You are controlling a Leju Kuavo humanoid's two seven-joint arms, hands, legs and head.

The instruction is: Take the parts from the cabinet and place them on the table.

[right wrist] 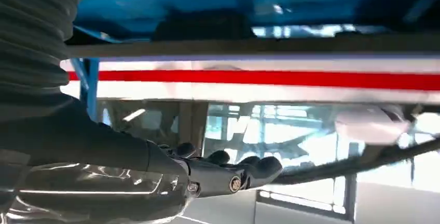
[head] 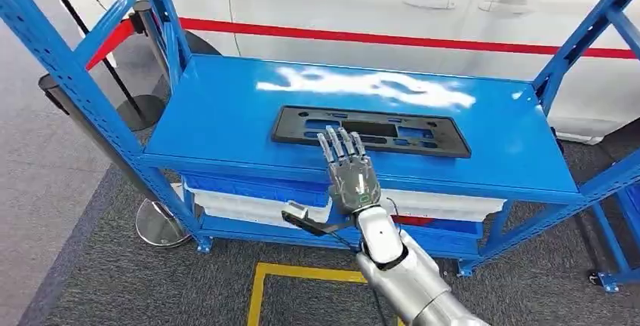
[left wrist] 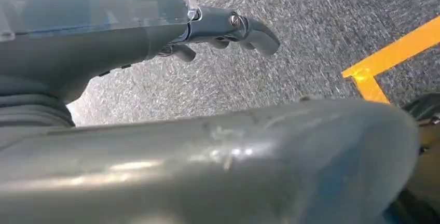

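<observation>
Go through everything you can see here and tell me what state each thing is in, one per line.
black plastic part: lying flat on the shelf top, not held.
right hand: fingers straight and apart, reaching over the part's near edge, holding nothing.
left hand: hanging over the carpet, fingers partly curled, holding nothing.
blue shelf: upright, carrying the part.
white bins: sitting on the lower shelf.

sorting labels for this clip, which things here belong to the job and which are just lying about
Part of the job:
- black plastic part, lying flat on the blue shelf
- right hand, fingers spread over the part's near edge
- left hand, hanging over the grey floor

Just around:
- white car with a red stripe, behind the rack
- yellow floor marking
- white bins on the lower shelf
</observation>
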